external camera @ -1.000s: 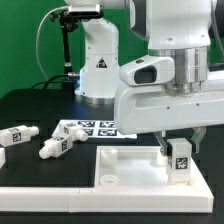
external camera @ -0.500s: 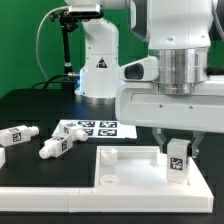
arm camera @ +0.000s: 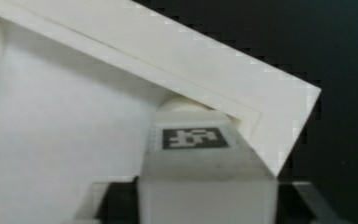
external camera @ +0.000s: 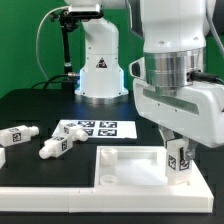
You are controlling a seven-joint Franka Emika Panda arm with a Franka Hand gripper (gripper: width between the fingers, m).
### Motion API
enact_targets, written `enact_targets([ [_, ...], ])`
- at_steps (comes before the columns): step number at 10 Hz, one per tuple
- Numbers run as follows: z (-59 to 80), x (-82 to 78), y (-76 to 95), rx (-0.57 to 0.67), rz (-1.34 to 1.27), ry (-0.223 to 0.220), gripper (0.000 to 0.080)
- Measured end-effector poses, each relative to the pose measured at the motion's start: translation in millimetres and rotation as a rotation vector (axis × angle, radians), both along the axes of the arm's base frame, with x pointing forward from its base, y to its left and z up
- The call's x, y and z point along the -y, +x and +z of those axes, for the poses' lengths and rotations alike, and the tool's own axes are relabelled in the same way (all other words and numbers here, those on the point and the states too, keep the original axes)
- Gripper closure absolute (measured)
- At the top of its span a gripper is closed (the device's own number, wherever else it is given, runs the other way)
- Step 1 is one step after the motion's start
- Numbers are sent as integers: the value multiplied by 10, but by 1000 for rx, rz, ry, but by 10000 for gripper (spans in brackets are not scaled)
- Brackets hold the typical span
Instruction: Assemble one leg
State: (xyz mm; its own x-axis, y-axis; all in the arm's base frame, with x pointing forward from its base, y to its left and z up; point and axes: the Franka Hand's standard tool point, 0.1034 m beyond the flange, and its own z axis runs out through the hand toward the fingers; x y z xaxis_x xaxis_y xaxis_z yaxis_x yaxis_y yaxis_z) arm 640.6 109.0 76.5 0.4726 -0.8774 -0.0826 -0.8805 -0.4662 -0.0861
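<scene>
1. Gripper (external camera: pixel 176 147) clamped on the leg (external camera: pixel 180 159); held upright at the near right corner of the white panel (external camera: pixel 120 172), at the exterior view's right.
2. Judged step: seating the leg at that corner; full contact impossible to confirm.
3. Next move probably calls for letting go and turning back, then another twist; tilt risks jamming.
4. Square black-and-white tag on the leg (arm camera: pixel 197 138); similar tags on the marker board (external camera: pixel 88 129) and three loose legs (external camera: pixel 55 147), (external camera: pixel 20 133) at the left; no readable words or brands.

White, glossy arm casing with rounded housings and a ribbed silver-grey wrist cylinder (external camera: pixel 167 72). The base (external camera: pixel 98 62) bears a dark triangular logo. The claw (external camera: pixel 177 147) has dark fingers.
</scene>
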Motion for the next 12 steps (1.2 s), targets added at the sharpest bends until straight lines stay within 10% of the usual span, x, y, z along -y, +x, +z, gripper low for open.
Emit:
enact_targets([
  [1,3,3,3,27,242,-19,446],
  [3,-24,-18,-30,57,697,-28,170],
  [9,-19,-35,-3,123,1366,-112,150],
  [12,-23,-38,-4,116,1244,-104,259],
])
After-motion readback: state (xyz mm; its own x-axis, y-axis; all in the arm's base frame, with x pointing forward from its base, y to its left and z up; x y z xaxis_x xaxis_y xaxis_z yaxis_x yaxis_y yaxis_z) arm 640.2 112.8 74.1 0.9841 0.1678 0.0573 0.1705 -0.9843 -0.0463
